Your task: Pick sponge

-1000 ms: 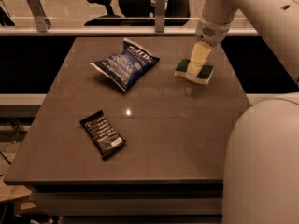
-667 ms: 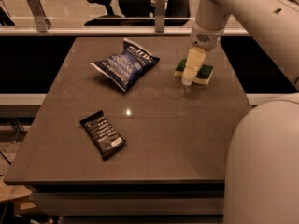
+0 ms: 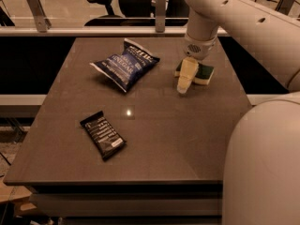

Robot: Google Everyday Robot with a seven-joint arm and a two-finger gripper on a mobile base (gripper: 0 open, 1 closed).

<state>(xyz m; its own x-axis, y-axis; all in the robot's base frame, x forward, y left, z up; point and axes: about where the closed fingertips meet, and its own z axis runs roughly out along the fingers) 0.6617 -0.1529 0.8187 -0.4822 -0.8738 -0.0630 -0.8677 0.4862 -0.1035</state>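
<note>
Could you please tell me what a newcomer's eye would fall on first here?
The white arm reaching in from the upper right stands out, its end effector down at the sponge, far right on the table. A blue chip bag lies left of it, and a black snack bar wrapper near the front left.

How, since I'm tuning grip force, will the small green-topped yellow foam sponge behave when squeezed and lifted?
The small green-topped yellow foam sponge probably compresses easily and weighs little for its size. Lying flat on the brown table, it should neither roll nor tip, though a nudge might slide it. The gripper hangs at its left end.
</note>
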